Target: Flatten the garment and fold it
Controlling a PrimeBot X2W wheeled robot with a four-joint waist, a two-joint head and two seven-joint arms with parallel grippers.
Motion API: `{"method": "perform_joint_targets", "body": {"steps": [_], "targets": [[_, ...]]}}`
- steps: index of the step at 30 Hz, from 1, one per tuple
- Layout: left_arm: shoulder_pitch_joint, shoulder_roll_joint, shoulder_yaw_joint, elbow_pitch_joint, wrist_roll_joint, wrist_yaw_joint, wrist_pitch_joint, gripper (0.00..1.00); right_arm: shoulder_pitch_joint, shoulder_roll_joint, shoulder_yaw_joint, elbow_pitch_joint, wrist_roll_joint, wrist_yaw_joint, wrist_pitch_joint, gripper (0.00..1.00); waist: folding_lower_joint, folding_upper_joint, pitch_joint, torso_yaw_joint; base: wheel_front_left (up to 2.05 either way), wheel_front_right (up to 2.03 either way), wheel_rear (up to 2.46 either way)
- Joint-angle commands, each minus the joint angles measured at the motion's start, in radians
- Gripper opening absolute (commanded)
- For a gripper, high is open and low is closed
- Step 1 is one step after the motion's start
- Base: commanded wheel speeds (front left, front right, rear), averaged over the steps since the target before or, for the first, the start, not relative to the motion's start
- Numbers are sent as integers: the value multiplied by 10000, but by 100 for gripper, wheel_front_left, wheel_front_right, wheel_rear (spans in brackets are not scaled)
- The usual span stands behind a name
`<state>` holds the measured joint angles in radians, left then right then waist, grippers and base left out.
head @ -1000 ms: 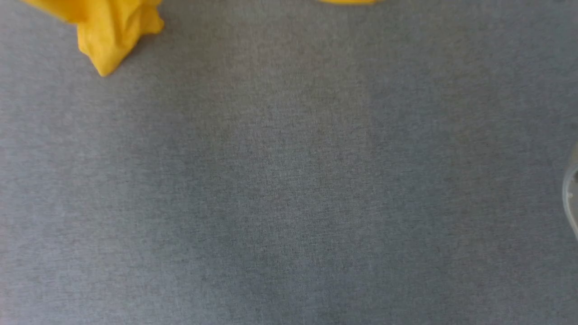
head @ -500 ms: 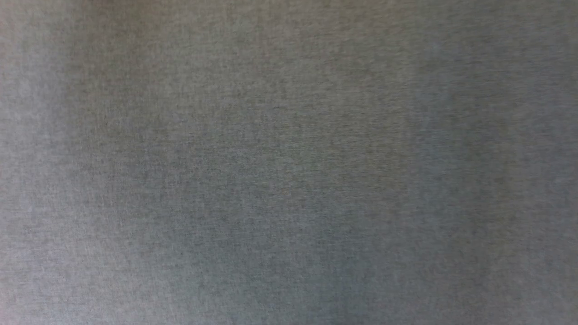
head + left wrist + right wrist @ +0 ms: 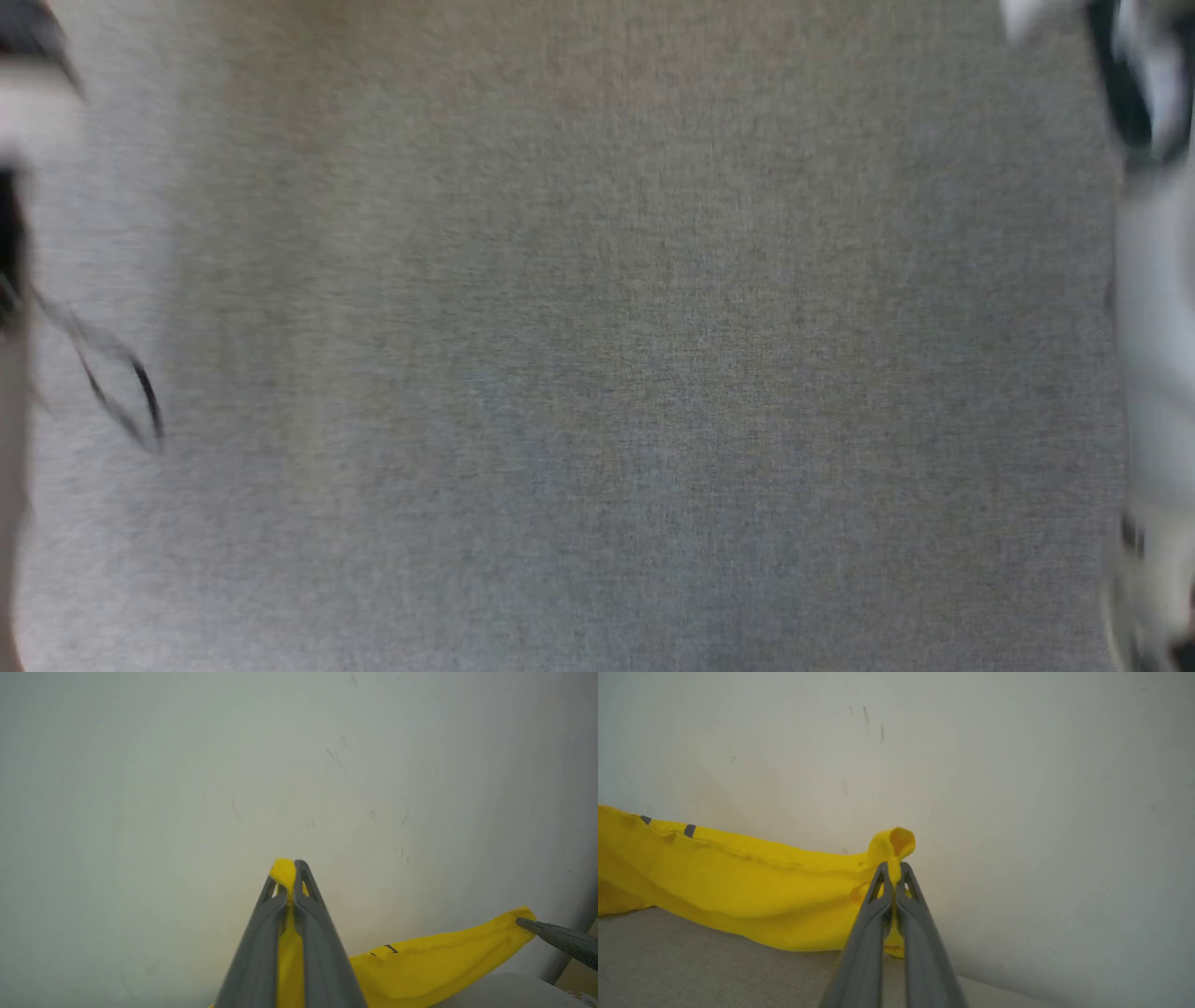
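The garment (image 3: 738,882) is a bright yellow shirt, lifted and stretched between both grippers in front of a pale wall. My right gripper (image 3: 893,868) is shut on a bunched corner of it, and the cloth runs off to the left with two small dark marks on its upper edge. In the left wrist view my left gripper (image 3: 290,865) is shut on another pinch of the garment (image 3: 434,961). That cloth stretches right to the right gripper's fingers (image 3: 560,938). The head view holds blurred pale arm parts at its right edge (image 3: 1153,327) and left edge (image 3: 19,187).
The grey cloth-covered table (image 3: 597,373) spreads below, and its surface also lies under the hanging cloth in the right wrist view (image 3: 691,966). A thin dark cable (image 3: 121,392) loops near the left arm. The scuffed pale wall (image 3: 233,765) stands close behind the grippers.
The head camera has shifted: the yellow cloth at its top edge has left that view, and blurred arm parts have come in at both sides.
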<state>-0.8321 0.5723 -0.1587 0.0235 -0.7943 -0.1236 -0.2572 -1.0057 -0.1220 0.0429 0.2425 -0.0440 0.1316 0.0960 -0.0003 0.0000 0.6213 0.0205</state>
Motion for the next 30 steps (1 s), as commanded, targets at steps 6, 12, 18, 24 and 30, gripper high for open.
{"method": "perform_joint_targets", "body": {"steps": [6, 12, 18, 24, 30], "targets": [[2961, -121, 426, -923, 57, 252, -44, 0, 3412, -311, -500, -2493, 938, -9, 943, 0, 3, 0, -1257, 194, 0, 0, 0], [5614, -73, 314, -1190, 255, 484, -34, 0, 6322, 84, -1351, -3691, 1428, -9, 1342, 0, 3, 0, -1882, 190, 0, 0, 0], [7391, 149, -418, -678, 376, 576, 751, 0, 8385, 116, -1552, -3635, 2065, -9, 2110, 0, 3, 0, -2559, 229, 0, 0, 0], [8669, 616, -1209, -294, 63, 538, 2362, 0, 9864, -502, -1287, -3408, 3167, -9, 3922, 0, 3, 0, -3294, 231, 0, 0, 0], [9921, 884, -1906, -227, -869, 469, 4126, 0, 11393, -949, -1318, -3361, 4186, -9, 5475, 0, 3, 0, -4007, 344, 0, 0, 0]]}}
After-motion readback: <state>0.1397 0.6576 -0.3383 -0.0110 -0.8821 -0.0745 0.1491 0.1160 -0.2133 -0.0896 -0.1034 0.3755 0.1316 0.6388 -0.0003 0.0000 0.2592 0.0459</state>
